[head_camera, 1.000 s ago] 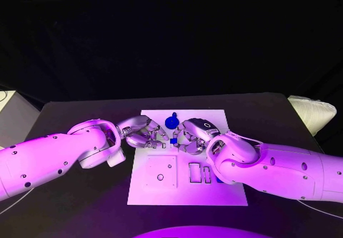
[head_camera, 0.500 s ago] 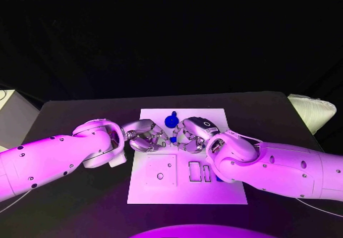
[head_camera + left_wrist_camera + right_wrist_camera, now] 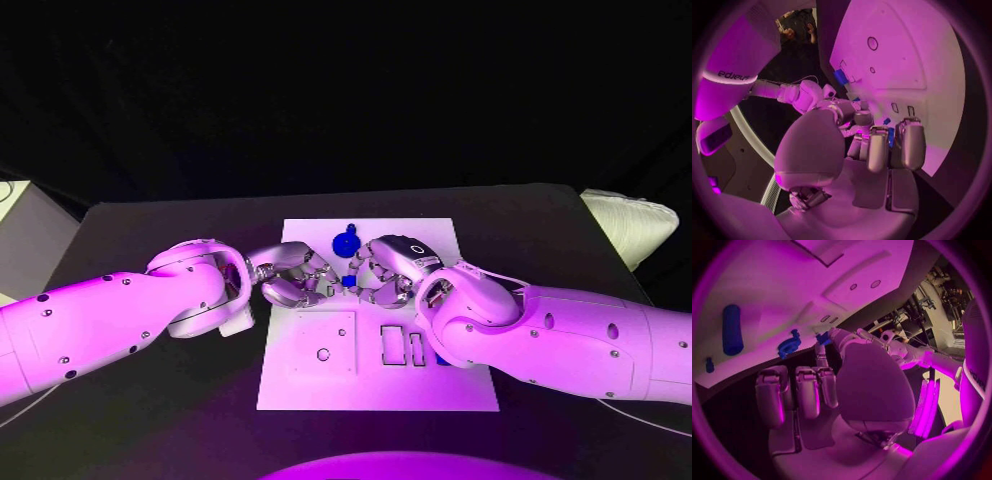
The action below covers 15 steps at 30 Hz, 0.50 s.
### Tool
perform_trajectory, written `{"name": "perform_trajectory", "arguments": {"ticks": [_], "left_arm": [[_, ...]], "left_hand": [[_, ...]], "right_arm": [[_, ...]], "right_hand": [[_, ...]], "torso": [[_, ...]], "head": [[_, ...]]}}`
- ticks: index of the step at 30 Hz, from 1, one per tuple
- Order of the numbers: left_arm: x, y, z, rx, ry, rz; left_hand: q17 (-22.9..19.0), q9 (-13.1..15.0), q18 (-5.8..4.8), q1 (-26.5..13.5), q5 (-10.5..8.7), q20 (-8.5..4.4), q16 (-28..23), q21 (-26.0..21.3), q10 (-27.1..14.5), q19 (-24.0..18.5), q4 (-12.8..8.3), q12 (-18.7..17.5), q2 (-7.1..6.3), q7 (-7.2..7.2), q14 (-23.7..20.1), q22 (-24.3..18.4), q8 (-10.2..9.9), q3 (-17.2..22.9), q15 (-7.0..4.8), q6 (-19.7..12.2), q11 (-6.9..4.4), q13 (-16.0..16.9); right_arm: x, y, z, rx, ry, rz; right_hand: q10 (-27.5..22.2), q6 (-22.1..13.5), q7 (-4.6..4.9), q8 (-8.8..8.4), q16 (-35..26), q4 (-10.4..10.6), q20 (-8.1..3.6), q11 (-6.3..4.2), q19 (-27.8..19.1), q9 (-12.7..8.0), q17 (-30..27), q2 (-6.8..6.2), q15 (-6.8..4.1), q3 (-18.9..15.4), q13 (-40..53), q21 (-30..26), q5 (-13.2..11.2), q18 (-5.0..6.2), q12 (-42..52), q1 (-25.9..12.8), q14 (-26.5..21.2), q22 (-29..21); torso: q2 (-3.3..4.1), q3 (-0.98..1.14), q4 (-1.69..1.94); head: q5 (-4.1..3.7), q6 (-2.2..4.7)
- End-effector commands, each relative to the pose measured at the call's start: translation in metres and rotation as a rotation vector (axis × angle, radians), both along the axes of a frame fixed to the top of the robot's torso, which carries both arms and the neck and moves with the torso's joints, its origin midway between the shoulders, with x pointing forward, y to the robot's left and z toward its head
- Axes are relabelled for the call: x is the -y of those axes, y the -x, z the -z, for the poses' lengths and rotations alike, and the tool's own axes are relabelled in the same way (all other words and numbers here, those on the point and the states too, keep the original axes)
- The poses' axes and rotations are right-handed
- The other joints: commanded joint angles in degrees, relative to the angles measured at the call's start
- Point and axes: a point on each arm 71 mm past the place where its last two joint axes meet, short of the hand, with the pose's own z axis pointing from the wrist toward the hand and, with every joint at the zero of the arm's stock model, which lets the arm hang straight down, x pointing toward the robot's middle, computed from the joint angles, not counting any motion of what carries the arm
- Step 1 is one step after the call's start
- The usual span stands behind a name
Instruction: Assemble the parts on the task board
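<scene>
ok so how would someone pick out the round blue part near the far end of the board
Start at the white task board in the middle of the black table. Just beyond where the two hands meet over it lies the round blue part. It is rounded with a small knob, unlike the long blue cylinder.

Robotics lab or test cell, not a home. Black table (image 3: 173, 400) with black backdrop behind it on the far side, a staged bench. White task board (image 3: 433, 390) in the middle has machined slots and holes, a fixture plate. Right wrist view shows stands and cabling (image 3: 926, 315) off the table. White cloth-like bundle (image 3: 635, 225) at far right edge.
</scene>
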Motion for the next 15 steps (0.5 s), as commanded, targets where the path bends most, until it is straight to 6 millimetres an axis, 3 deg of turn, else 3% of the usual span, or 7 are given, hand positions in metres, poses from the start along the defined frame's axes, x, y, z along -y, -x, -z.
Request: {"name": "perform_trajectory", "arguments": {"ticks": [1,10,15], "left_arm": [[0.0014,0.0002,-0.0009,0.001,0.013,-0.002],[0.0005,-0.0002,-0.0014,-0.002,0.025,-0.01],[0.0,0.0,-0.0018,-0.007,0.036,-0.012]], "left_hand": [[13.29,-0.07,-0.32,-0.5,0.14,-0.01,0.23,0.26,0.22,0.43,0.06,0.31,-0.08,-0.01,5.27,1.34,-0.32,0.4,-0.52,-0.53,-0.16,0.07],[13.34,-0.04,-0.34,-0.56,0.15,-0.05,0.25,0.3,0.25,0.49,0.04,0.42,-0.12,-0.05,5.29,1.43,-0.26,0.51,-0.57,-0.35,-0.21,0.14],[13.81,0.65,-0.39,-0.96,0.09,-0.12,0.48,0.42,1.47,0.6,-0.23,2.34,-0.29,0.57,5.5,1.68,1.31,0.74,-0.43,2.88,0.08,2.18]], "right_arm": [[-0.0016,0.0009,0.0001,0.0,0.011,-0.013],[-0.0016,0.0003,0.0005,-0.002,0.015,-0.012],[-0.0007,-0.0013,0.0014,-0.003,0.021,-0.006]], "right_hand": [[3.94,0.67,-0.51,0.2,0.04,0.07,-0.24,-0.48,6.0,0.5,12.8,-0.01,-0.44,0.1,12.77,0.32,0.3,-0.41,0.14,-0.4,5.37,15.05],[3.94,0.67,-0.51,0.2,0.04,0.07,-0.24,-0.48,6.0,0.5,12.8,-0.01,-0.44,0.1,12.77,0.32,0.3,-0.41,0.14,-0.4,5.37,15.05],[3.96,0.68,-0.52,0.22,0.05,0.04,-0.25,-0.48,6.0,0.5,12.82,-0.08,-0.44,0.1,12.79,0.32,0.3,-0.41,0.16,-0.44,5.37,15.05]], "torso": [[0.05,0.02,-0.02],[0.02,-0.06,0.1],[-0.02,-0.06,0.03]], "head": [[-0.04,-0.03],[-0.09,-0.15],[-0.09,-0.17]]}}
